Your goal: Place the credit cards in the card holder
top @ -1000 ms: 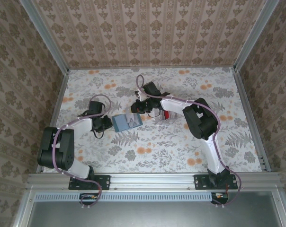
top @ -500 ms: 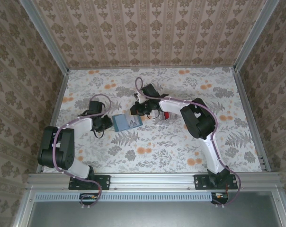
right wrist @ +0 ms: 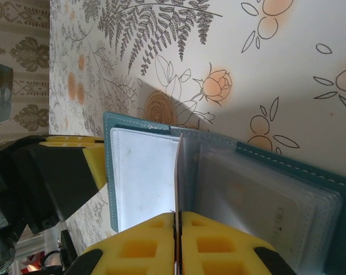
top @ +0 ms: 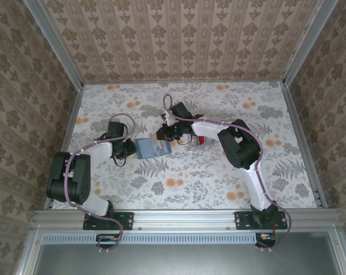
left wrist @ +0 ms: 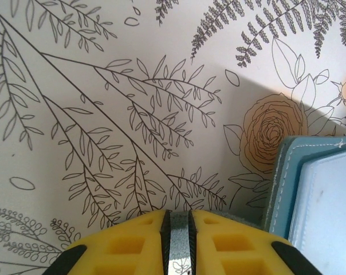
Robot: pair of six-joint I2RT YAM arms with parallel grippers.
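From above I see the card holder (top: 153, 148) lying open on the flowered table (top: 219, 183), between my two arms; the left pincer (top: 126, 150) sits low at its left edge and the right pincer (top: 163, 135) is over its far right corner; on the right wrist view the right pincer's yellow fingers (right wrist: 219, 246) are clamped on a thin card (right wrist: 176, 189), which I see edge-on, so I cannot tell its colour; the card stands upright over the holder's fold, with a pale white panel (right wrist: 141, 183) to its left and the clear sleeves (right wrist: 259, 200) to its right, its far end down at the sleeves; the left pincer's yellow finger shows there just beside the holder's left teal border; on the left wrist view that pincer's fingers (left wrist: 138, 240) are drawn together, with only a thin grey sliver between them that I cannot identify, and the holder lies just to their right; a small red thing (top: 200, 139) lies on the table beside the right arm, too small to make out.
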